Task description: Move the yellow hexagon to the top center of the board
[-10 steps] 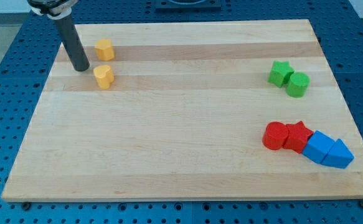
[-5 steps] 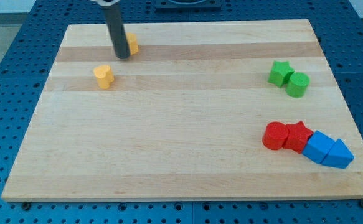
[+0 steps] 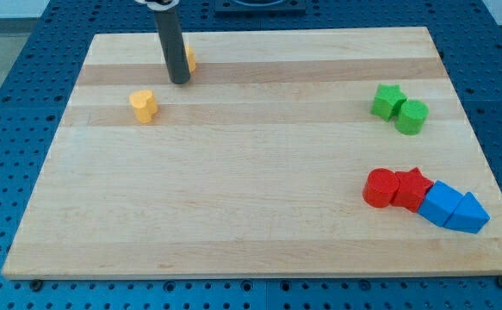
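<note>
Board (image 3: 251, 207) is a light wooden panel sitting on a blue pegboard table (image 3: 9, 129).

My tip (image 3: 179, 82) is in the upper left of the frame, planted on the board near its top edge. It's a plain dark rod, no jaws, so nothing to open or close and it grips nothing. It just presses against things.

Yellow hexagon (image 3: 189, 59) is right behind the rod, mostly hidden. Only a sliver shows on the rod's right side, so the shape can't really be confirmed from this shot. It looks to be touching the rod or just beside it. It sits left of the board's top center.

Count of blocks, eight total:
- 2 yellow: the hexagon above, plus a yellow heart-like block (image 3: 144, 106) lower left of my tip, apart from it.
- 2 green: green star (image 3: 387, 101) and green cylinder (image 3: 412, 116), touching, at the right side of the frame, upper half.
- 2 red: red cylinder (image 3: 378, 188) and red star (image 3: 412, 189), touching, lower right.
- 2 blue: blue cube (image 3: 441, 203) and blue triangle (image 3: 468, 213), touching each other, with the cube against the red star.

Red and blue four form one chain running down toward the lower right corner. Green pair is well apart from it, above.
</note>
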